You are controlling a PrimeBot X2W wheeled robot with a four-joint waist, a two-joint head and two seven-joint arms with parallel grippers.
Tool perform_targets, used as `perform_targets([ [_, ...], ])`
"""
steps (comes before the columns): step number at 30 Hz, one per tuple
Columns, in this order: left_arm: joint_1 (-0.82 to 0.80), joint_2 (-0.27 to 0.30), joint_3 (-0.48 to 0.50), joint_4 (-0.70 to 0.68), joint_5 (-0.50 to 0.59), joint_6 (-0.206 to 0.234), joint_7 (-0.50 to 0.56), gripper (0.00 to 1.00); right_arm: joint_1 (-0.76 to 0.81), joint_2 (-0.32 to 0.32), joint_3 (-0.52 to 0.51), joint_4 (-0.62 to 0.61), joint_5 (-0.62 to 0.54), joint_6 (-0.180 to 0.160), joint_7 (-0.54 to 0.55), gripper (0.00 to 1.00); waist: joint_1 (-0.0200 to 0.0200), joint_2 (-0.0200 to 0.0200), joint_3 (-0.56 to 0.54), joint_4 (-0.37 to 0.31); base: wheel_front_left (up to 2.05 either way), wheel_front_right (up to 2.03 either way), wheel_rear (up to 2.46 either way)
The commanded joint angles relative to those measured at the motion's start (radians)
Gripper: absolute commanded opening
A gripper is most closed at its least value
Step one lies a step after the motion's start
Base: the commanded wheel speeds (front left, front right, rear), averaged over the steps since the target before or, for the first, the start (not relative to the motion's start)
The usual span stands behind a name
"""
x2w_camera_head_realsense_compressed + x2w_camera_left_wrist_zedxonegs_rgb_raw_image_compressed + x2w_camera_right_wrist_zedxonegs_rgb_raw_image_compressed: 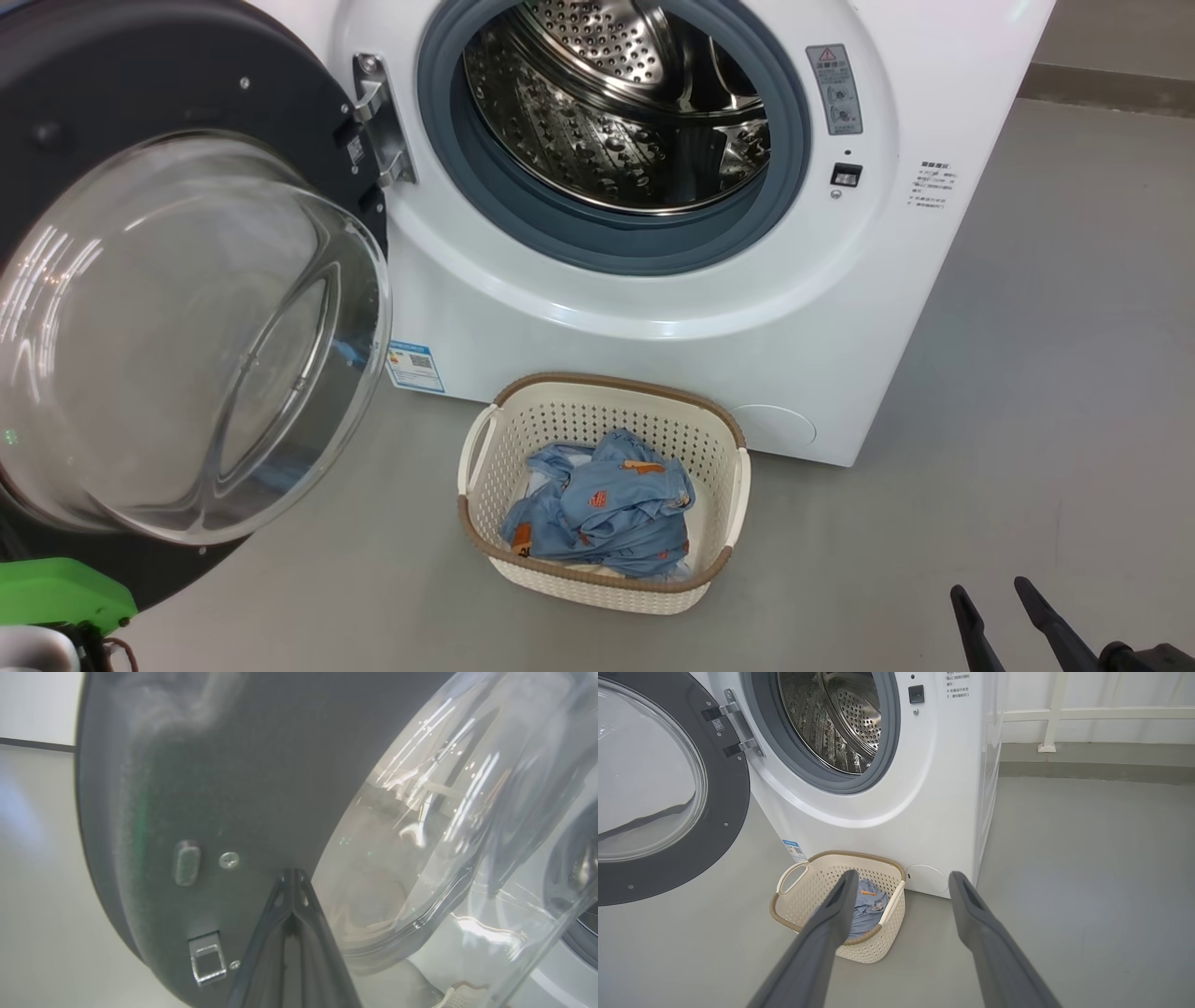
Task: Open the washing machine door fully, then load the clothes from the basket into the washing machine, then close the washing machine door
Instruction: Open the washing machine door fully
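Head view: the washing machine door [140, 84] hangs wide at the left, its glass bowl [187, 345] bulging out. The basket [602, 569] stands on the floor [1027, 373] just before the washing machine [653, 308], with the clothes [607, 509] inside. My right gripper [994, 597] waits low right, fingers apart.

Left wrist view: my left gripper [293, 875], fingers pressed together and empty, points at the door's dark inner face beside the glass. If I push carelessly, the tips could skid onto the glass.

Right wrist view: one of my spread right fingers crosses in front of the basket. A shallow grab might trail cloth over the rim and tip it.
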Motion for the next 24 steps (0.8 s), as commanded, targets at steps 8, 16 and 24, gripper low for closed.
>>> perform_targets([
  [8,-0.086,0.07,0.083,0.052,0.066,-0.02,-0.013,0.0,-0.03,-0.024,0.032,-0.016,0.01,0.002,-0.012,1.0,0.0,-0.0001,-0.004,-0.01,0.0,0.0,0.0],
  [16,-0.15,0.046,0.096,0.115,0.134,-0.002,-0.014,0.0,-0.031,-0.019,0.032,-0.013,0.012,0.002,-0.012,1.0,0.0,-0.0001,-0.009,-0.015,0.0,0.0,0.0],
  [24,-0.186,-0.041,0.09,0.121,0.21,0.064,-0.014,0.0,-0.034,-0.011,0.034,-0.008,0.014,0.002,-0.012,1.0,0.0,-0.0001,-0.019,-0.009,0.0,0.0,0.0],
])
